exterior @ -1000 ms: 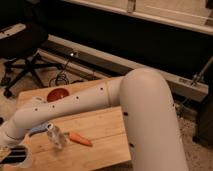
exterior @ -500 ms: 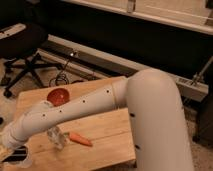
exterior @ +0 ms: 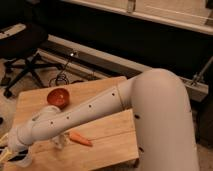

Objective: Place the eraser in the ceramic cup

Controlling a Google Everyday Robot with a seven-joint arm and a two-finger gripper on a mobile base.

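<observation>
My gripper [exterior: 5, 153] hangs over the wooden table's [exterior: 112, 131] corner; I cannot tell its state. An office chair [exterior: 24, 56] stands beyond.

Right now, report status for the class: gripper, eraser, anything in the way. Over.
Gripper low at picture's bottom-left, by the table edge. Eraser not in sight. Whitish shape beside it, probably the ceramic cup. Carrot, bottle close beside forearm.

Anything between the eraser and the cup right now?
Cannot tell: the eraser is not in view. The tool is at the picture's lower left, by the table's corner; bottle and carrot sit by the arm.
</observation>
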